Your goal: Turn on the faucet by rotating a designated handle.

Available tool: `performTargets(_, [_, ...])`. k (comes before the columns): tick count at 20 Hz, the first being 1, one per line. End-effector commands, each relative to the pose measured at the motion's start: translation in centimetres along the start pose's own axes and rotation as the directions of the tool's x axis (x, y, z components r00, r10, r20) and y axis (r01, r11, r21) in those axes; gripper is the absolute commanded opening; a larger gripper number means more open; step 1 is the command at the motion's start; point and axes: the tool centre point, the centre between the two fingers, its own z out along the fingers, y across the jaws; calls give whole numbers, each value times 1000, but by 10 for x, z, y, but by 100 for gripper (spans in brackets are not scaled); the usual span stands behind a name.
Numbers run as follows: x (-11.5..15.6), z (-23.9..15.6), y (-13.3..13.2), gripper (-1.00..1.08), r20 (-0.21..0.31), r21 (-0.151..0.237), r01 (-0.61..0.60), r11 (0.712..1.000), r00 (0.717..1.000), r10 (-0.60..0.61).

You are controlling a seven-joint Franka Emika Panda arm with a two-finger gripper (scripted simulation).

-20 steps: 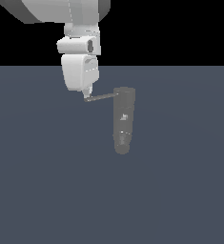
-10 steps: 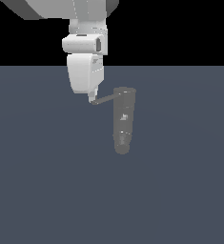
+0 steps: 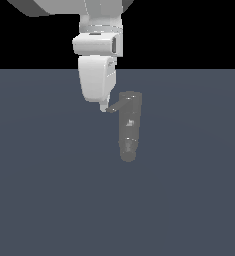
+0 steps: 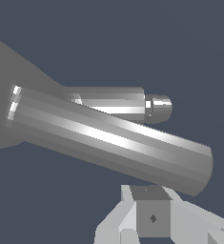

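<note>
Exterior view: gripper (image 3: 104,107) at the free tip of the handle (image 3: 115,107), which runs roughly level from there toward the view's right to join the top of the faucet (image 3: 128,131). Post stands mid-floor, long axis upright. Wrist view: rod crosses close above one fingertip (image 4: 151,217); finger spacing cannot be judged. No containers present. Next move likely a sideways push on the tip.

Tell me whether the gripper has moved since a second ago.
Yes. The gripper has shifted toward the exterior view's right, closer to the faucet, shoving the handle.
</note>
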Motion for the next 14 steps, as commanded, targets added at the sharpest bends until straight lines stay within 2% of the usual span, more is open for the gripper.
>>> performTargets(1, [9,0,8,-100,-1,-3,-5,1000,1000,5])
performTargets(4, [16,0,15,-100,-1,-3,-4,1000,1000,4])
performTargets(6, [11,0,12,-100,0,-1,1,1000,1000,-1])
performTargets(14, [56,0,12,-100,-1,-2,-1,1000,1000,1])
